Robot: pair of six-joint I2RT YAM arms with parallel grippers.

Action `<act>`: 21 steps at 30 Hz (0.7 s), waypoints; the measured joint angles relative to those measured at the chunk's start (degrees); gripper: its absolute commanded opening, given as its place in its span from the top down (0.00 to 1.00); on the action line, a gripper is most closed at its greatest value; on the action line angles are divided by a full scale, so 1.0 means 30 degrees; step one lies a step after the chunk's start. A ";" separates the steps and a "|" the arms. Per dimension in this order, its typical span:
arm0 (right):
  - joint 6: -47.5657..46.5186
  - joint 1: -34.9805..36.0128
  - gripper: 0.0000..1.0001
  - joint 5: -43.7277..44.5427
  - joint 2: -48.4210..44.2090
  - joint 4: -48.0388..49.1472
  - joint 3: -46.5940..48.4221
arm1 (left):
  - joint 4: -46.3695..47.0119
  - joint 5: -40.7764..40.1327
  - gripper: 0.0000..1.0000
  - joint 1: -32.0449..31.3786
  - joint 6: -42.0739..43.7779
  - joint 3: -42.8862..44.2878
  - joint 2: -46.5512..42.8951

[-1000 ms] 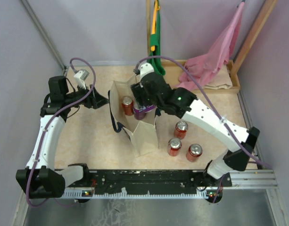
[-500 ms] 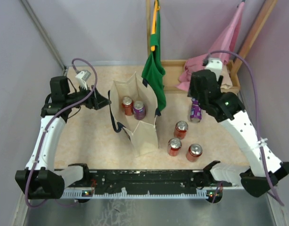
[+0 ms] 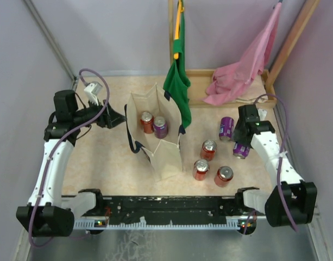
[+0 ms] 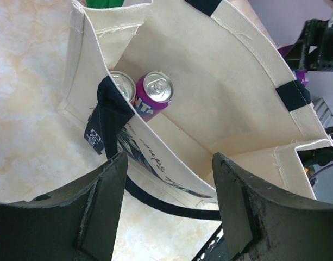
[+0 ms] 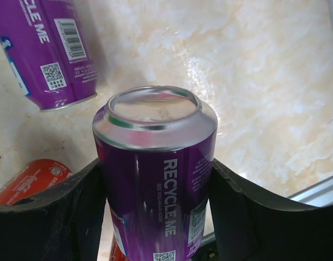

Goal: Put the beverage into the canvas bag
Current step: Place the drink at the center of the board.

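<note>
The cream canvas bag (image 3: 165, 157) stands open in the middle of the table, its navy handle (image 4: 108, 115) drooping over the left wall. Inside it stand a purple can (image 4: 154, 95) and a red can (image 3: 147, 120). My left gripper (image 3: 115, 116) waits open just left of the bag, and the wrist view shows its jaws (image 4: 169, 206) apart with the strap running past them. At the far right my right gripper (image 3: 242, 142) is shut on another purple beverage can (image 5: 155, 185), low over the table, with the fingers (image 5: 237, 212) pressed on both sides.
A second purple can (image 3: 226, 128) lies on its side beside the right gripper. Three red cans (image 3: 209, 148) (image 3: 200, 169) (image 3: 224, 175) stand right of the bag. A green cloth bag (image 3: 177, 81) and a pink cloth bag (image 3: 239, 70) hang at the back over a wooden tray (image 3: 266, 98).
The right arm left a purple can in the bag, swung away to the far right and came down around another purple can. The left arm has barely shifted.
</note>
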 measured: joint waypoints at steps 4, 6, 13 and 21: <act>0.0036 -0.0364 1.00 -0.1195 0.1129 0.1515 -0.1260 | -0.0270 -0.0131 0.30 0.0000 0.0007 0.0000 -0.0226; 0.0051 -0.0444 1.00 -0.1690 0.1872 0.2317 -0.1617 | -0.0379 -0.0182 0.30 0.0000 0.0000 0.0000 -0.0328; 0.0066 -0.1035 1.00 -0.2623 0.3410 0.4073 -0.2856 | -0.0517 -0.0291 0.30 0.0000 0.0007 0.0000 -0.0648; -0.0051 -0.1792 0.58 -0.2951 0.3643 0.4801 -0.4109 | -0.0641 -0.0401 0.30 0.0000 0.0000 0.0029 -0.0809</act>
